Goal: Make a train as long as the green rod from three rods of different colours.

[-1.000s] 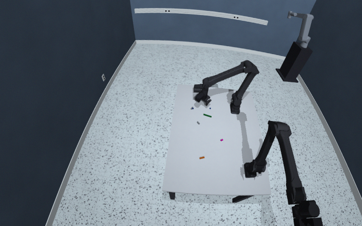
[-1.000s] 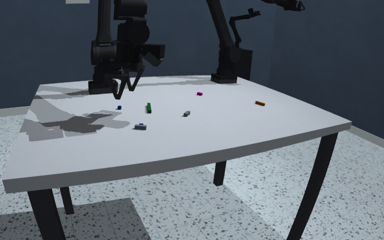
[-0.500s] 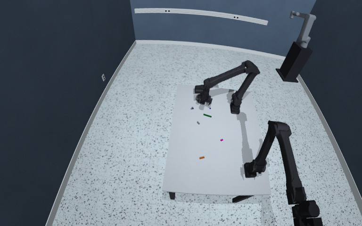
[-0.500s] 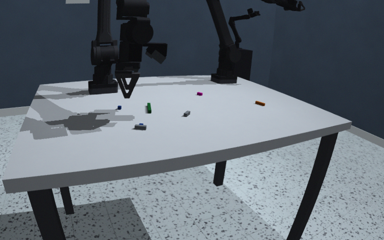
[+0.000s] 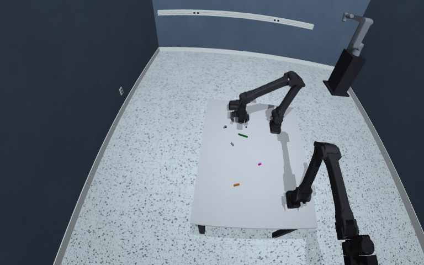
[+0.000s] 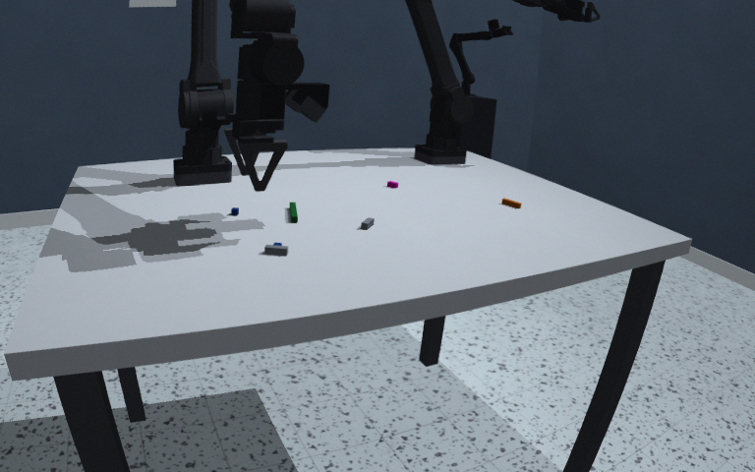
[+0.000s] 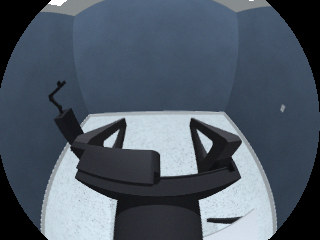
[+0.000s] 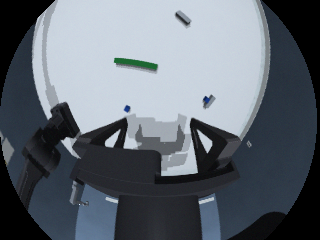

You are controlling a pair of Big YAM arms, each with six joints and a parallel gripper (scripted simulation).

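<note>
The green rod (image 5: 243,135) (image 6: 292,211) (image 8: 136,64) lies flat on the white table (image 5: 250,206) (image 6: 389,278). A blue cube (image 5: 246,126) (image 6: 235,210) (image 8: 127,108) lies near it. A grey rod with a second blue cube touching it (image 5: 224,126) (image 6: 275,249) (image 8: 208,100) lies on the other side. Another grey rod (image 5: 232,143) (image 6: 367,222) (image 8: 183,17), a magenta rod (image 5: 259,164) (image 6: 392,184) and an orange rod (image 5: 236,185) (image 6: 510,203) lie apart. My right gripper (image 5: 238,121) (image 6: 259,180) (image 8: 158,121) is open, empty, just above the table. My left gripper (image 5: 293,200) (image 7: 158,121) is open, empty, facing off the table.
The right arm's base (image 5: 275,126) (image 6: 202,166) stands on the table near the green rod. The left arm's base (image 6: 442,152) stands at the same long edge. A grey robot on a black pedestal (image 5: 345,72) stands on the floor by the wall.
</note>
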